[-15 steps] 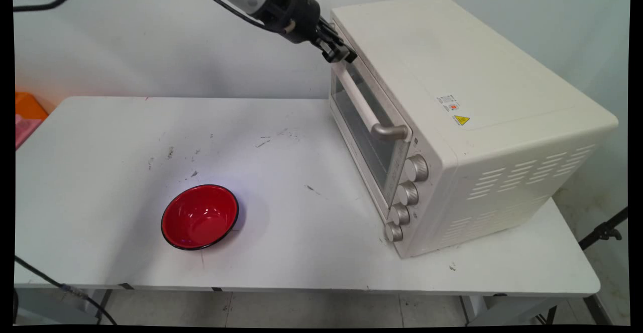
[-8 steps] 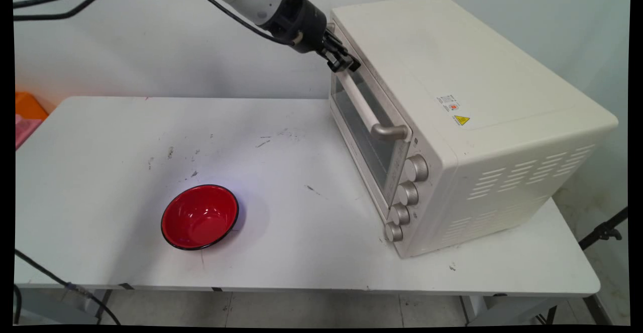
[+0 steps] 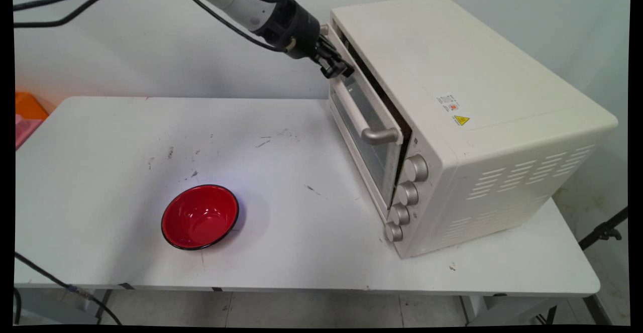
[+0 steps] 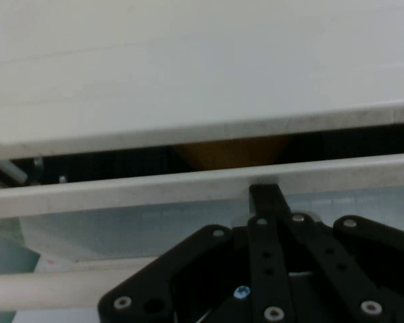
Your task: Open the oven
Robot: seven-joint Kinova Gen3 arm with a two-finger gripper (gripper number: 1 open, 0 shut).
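The pincer (image 3: 337, 68) is at the top edge of the oven door (image 3: 362, 132), at the door's far end, with its fingers drawn together on that edge. The door leans out a little from the oven (image 3: 472, 122), and a dark gap shows along its top. The door handle (image 3: 357, 117) lies just below the pincer. The oven stands at the table's (image 3: 301, 252) right end. A red bowl (image 3: 200, 216) sits well apart, near the table's front edge on the left.
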